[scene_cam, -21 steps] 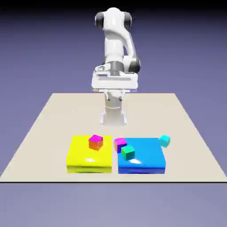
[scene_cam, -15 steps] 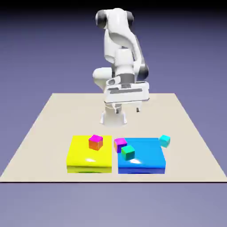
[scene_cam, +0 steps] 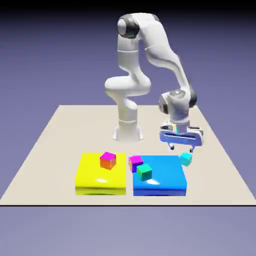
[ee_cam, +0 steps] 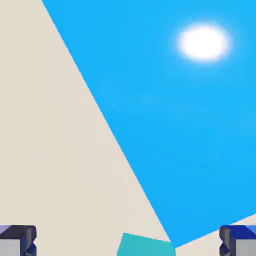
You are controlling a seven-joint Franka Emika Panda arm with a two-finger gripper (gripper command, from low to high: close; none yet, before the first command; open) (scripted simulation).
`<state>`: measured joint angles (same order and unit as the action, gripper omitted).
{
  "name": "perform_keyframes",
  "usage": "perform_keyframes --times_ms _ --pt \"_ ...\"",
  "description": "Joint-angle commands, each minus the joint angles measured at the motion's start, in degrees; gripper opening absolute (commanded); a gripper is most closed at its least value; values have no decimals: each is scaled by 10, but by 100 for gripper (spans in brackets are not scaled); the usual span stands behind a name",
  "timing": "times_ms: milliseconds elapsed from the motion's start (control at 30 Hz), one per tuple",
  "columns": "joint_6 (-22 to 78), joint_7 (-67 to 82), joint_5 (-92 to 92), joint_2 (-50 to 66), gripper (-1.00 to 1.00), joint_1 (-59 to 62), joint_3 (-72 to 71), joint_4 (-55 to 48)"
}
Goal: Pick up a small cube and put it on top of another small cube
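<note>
In the exterior view, the end effector (scene_cam: 181, 148) hangs above the counter (scene_cam: 212, 182) with its fingers spread and nothing between them. The cyan cube (scene_cam: 186, 159) appears just below the tips, a little toward the exterior view's right of their midpoint. It sits close beside the blue slab (scene_cam: 159, 172), near the slab's corner. How much height remains between tips and cube I cannot tell from this side. The green cube (scene_cam: 144, 172) and the magenta-topped cubes lie off to the exterior view's left of the end effector, well apart from it.

In the hand view, the cyan cube shows at the bottom edge, between the two open fingertips (ee_cam: 28, 241) and touching neither, somewhat nearer the right-hand one. The picture cuts it off, so its full outline is hidden. Having no evident long axis, it offers only its faces to line up with; the visible top edge slants slightly against the line joining the tips. The coming move probably needs a small sideways correction and slight turn, then a descent clear of the slab corner.
</note>
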<state>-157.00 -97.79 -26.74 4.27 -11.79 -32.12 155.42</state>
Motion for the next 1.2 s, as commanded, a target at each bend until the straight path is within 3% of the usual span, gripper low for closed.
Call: perform_keyframes --times_ms 0,333,367,633,767,1167 --pt "8 -25 -12 17 0 -1 -14 -3" --pt "-122 -48 21 174 0 -61 31 -23" --pt "-122 -48 21 174 -100 -61 31 -23" --pt "5 -35 -15 29 -100 -5 -18 -4" --pt "8 -23 33 9 -100 0 -24 -4" --pt "253 119 121 -120 -100 249 93 -82"
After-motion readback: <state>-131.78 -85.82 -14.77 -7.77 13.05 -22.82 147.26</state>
